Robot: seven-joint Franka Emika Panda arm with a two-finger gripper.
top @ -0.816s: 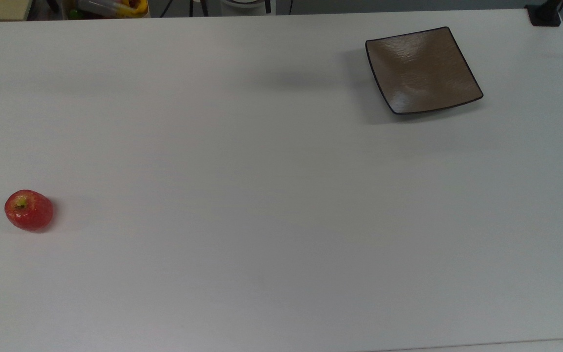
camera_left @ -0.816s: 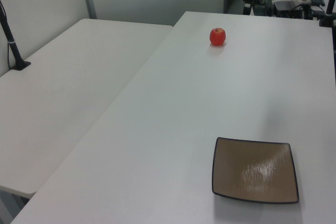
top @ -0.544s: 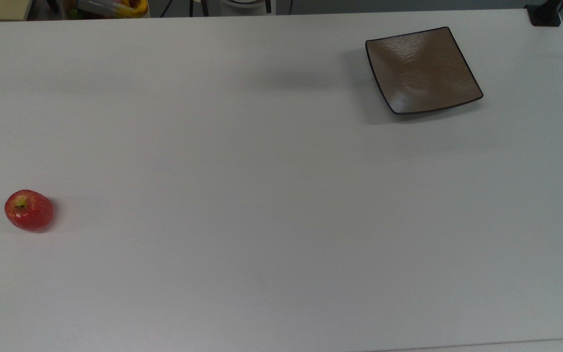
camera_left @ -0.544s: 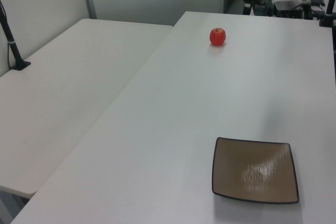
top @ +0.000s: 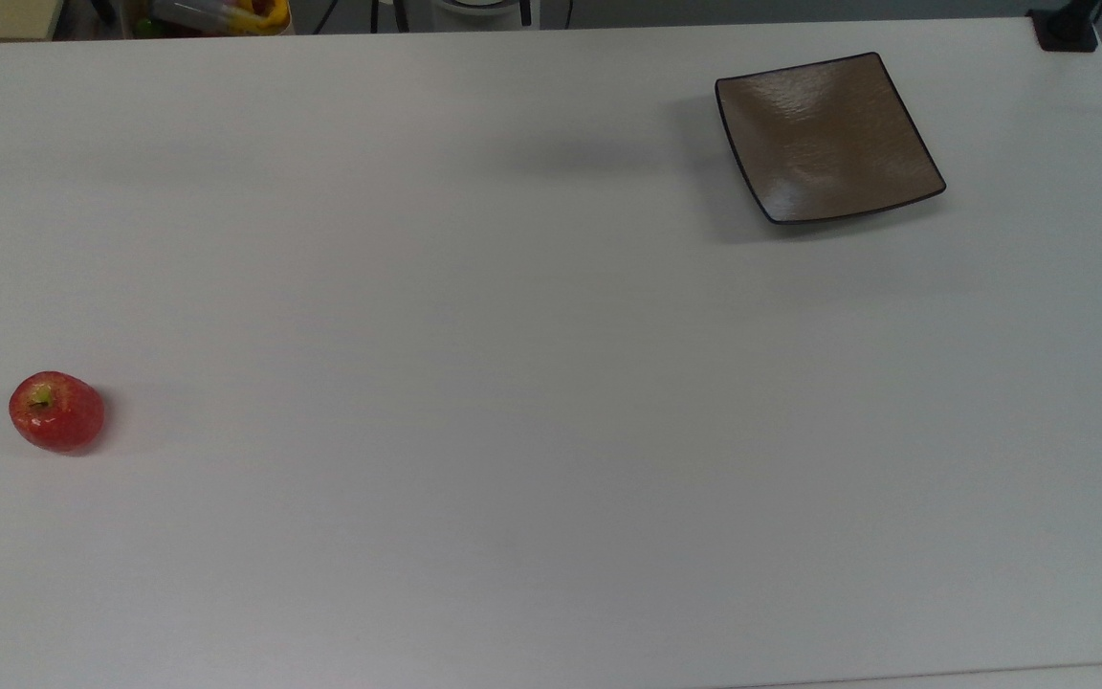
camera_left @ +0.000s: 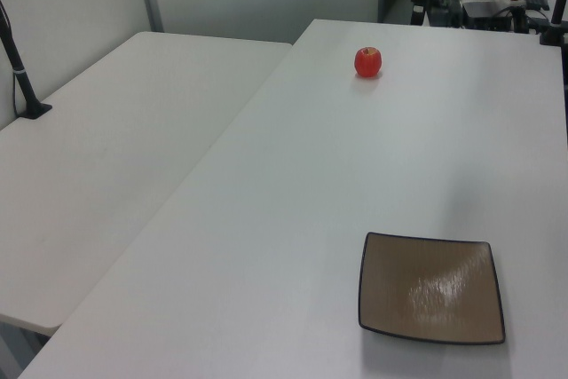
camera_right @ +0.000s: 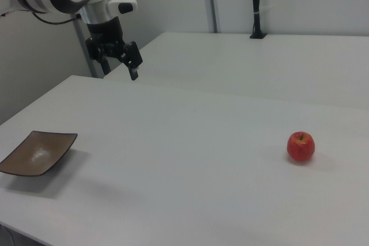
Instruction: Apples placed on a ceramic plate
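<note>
A small red apple [top: 55, 411] with a yellow-green patch at its stem sits alone on the white table [top: 513, 383] near the top view's left edge. It also appears far back in the left view as the apple [camera_left: 367, 61] and at the right view's right as the apple [camera_right: 301, 146]. The square brown ceramic plate [top: 826, 137] lies bare at the top view's upper right, plate [camera_left: 431, 288], plate [camera_right: 36, 152]. My gripper [camera_right: 118, 64] hangs high above the table in the right view's upper left, open and holding nothing, far from both apple and plate.
A second white table [camera_left: 106, 157] adjoins on the left view's left, with a black post [camera_left: 19, 68] clamped to it. A black clamp [top: 1066, 29] sits at the top view's upper right table corner. Clutter [top: 216, 14] lies beyond the far edge.
</note>
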